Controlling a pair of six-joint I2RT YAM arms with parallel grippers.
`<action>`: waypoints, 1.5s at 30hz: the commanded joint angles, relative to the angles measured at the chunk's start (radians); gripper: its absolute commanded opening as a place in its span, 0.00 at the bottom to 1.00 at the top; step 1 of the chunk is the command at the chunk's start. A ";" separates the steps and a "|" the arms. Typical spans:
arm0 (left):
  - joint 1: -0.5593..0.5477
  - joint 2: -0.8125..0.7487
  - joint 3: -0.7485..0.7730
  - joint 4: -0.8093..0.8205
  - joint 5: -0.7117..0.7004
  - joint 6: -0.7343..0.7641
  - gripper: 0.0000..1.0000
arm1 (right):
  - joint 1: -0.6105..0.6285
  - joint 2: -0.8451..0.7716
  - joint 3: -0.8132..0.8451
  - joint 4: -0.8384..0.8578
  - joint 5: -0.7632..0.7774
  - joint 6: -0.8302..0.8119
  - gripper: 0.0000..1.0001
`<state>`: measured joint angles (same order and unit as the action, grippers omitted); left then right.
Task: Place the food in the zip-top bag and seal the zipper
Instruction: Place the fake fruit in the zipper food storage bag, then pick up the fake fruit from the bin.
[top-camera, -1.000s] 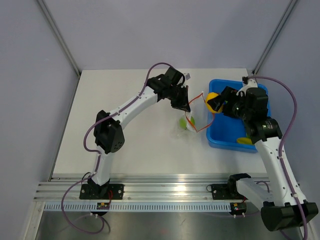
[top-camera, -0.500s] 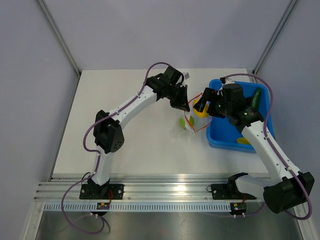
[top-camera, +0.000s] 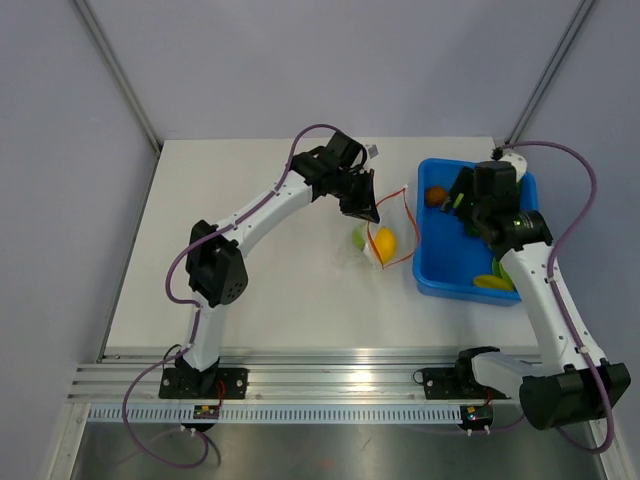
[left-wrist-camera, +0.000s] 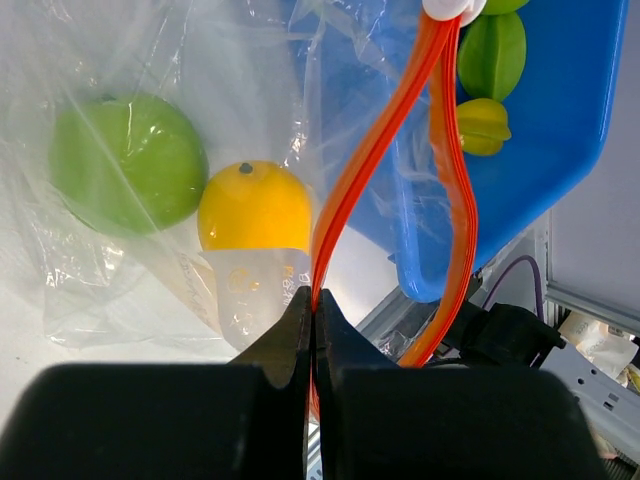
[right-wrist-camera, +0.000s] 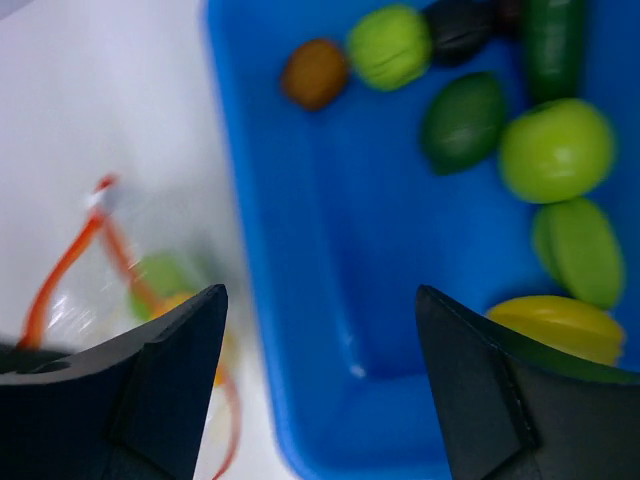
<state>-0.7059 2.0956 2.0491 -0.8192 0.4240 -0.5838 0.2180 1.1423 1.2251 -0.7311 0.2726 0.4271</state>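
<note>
The clear zip-top bag (top-camera: 378, 240) lies mid-table with its red-orange zipper (top-camera: 405, 215) held open in a loop. A green fruit (left-wrist-camera: 128, 162) and a yellow-orange fruit (left-wrist-camera: 254, 206) lie inside it. My left gripper (left-wrist-camera: 314, 300) is shut on one side of the zipper (left-wrist-camera: 370, 160) and lifts the mouth; it also shows in the top view (top-camera: 368, 213). My right gripper (right-wrist-camera: 320, 330) is open and empty above the blue tray (right-wrist-camera: 300, 330), which holds several pieces of toy food. In the top view the right gripper (top-camera: 466, 195) hovers over the tray (top-camera: 440, 275).
The tray holds a brown fruit (right-wrist-camera: 314, 72), green fruits (right-wrist-camera: 556, 150) and a yellow piece (right-wrist-camera: 565, 328). The tray stands just right of the bag, close to the table's right edge. An aluminium rail (top-camera: 330, 380) runs along the front.
My right gripper carried the yellow-orange fruit from the tray to the bag mouth, released it inside, and swung back over the tray, open. The left gripper held still.
</note>
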 joint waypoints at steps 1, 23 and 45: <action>0.008 -0.085 0.043 0.017 0.021 0.010 0.00 | -0.205 -0.006 -0.016 -0.016 0.131 -0.044 0.82; 0.008 -0.103 -0.009 0.025 0.029 0.068 0.00 | -0.341 0.549 0.039 0.285 0.033 0.062 0.81; 0.014 -0.100 -0.035 0.020 0.013 0.072 0.00 | -0.359 0.679 0.071 0.305 0.074 0.073 0.45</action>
<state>-0.6987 2.0521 2.0132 -0.8177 0.4252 -0.5232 -0.1333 1.8690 1.2846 -0.4522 0.3222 0.4900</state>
